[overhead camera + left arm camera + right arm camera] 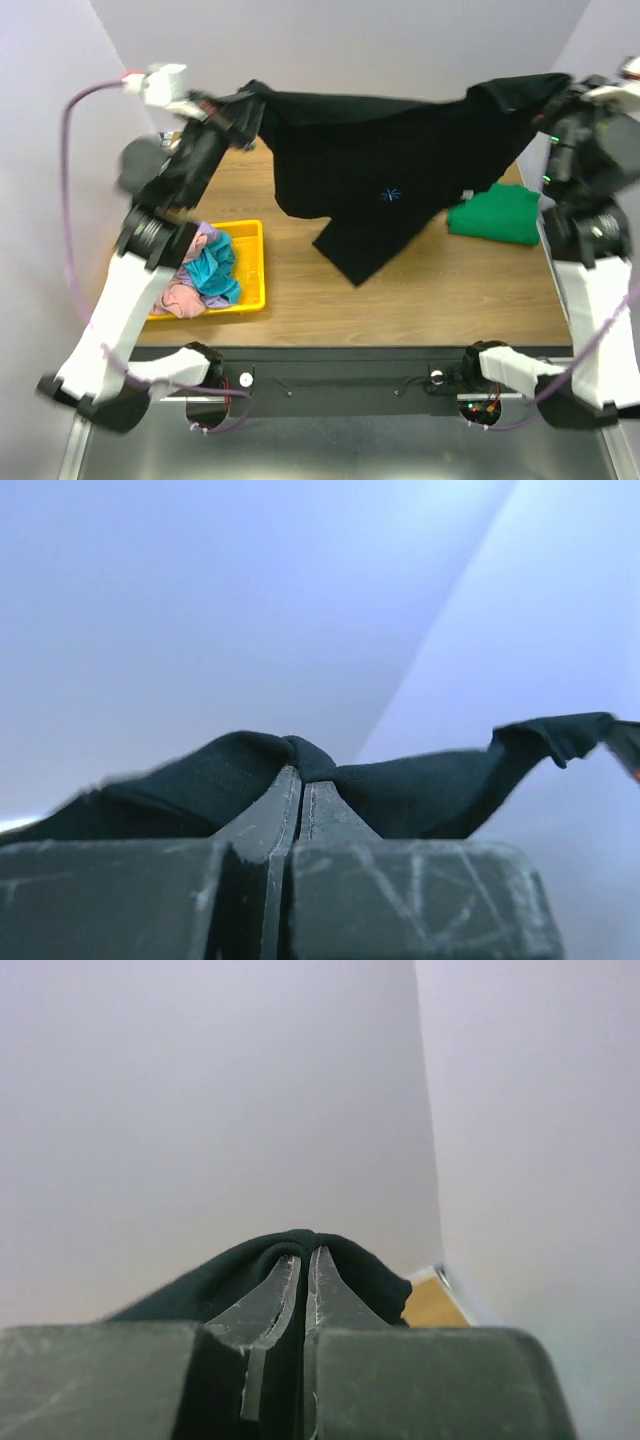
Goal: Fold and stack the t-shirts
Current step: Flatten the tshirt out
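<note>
1. From above: a large black t-shirt (380, 170) with a small blue chest logo hangs stretched in the air over the far half of the bench (400, 300). One lower corner droops toward the middle of the wood. The left fingers (245, 110) pinch its top edge at far left, and the right fingers (560, 100) pinch its top edge at far right. A green t-shirt (495, 215) lies folded flat on the right side of the bench, just beside the hanging black cloth. It looks like the only finished piece and the start of the stack. At near left a yellow bin (252, 270) holds a crumpled heap: a teal t-shirt (215, 268), a dusty-pink t-shirt (180, 298) and a lavender t-shirt (205, 235), none of them folded. By my reckoning one shirt is done, the black one is held up and not yet laid down or folded, and three wait in the bin.

2. Left wrist view: the left fingers (285, 810) are pressed together, with a bunched ridge of the black t-shirt (420, 790) nipped at their tips. The cloth runs off to both sides against a pale wall (200, 600).

3. Right wrist view: the right fingers (270, 1305) are likewise pressed together on a fold of the black t-shirt (220, 1280), which humps over their tips. A sliver of the bench (432, 1305) shows to the right.
</note>
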Controlling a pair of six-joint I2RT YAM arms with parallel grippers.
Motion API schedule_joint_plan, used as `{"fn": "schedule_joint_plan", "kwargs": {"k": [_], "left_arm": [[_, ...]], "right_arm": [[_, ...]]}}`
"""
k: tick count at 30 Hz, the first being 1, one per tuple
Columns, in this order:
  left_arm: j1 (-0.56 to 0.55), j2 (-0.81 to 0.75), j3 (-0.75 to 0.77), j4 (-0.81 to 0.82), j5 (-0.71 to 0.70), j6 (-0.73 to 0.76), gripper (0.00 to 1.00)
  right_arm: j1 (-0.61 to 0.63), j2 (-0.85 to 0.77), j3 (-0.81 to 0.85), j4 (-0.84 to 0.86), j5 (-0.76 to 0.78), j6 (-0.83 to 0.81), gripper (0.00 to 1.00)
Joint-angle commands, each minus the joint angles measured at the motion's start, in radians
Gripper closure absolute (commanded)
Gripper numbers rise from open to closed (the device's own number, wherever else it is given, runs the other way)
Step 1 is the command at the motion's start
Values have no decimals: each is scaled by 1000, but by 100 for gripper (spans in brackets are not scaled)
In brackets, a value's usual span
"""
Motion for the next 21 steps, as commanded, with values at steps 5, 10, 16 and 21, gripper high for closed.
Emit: {"fn": "schedule_joint_plan", "kwargs": {"k": [5,10,16,21], "left_arm": [[-111,-240,-40,-34,65,11,100],[-117,-292,-31,-42,206,-23,100],[-119,-332,-52,-45,204,-24,100],[-119,-259,-115,-30,130,-46,100]], "right_arm": [[-7,-118,253,-20,-110,-35,100],[-5,-121,387,-39,-132,-49,100],[-7,-23,532,-40,-69,-121,100],[-7,126,569,-39,-5,-170,99]]}}
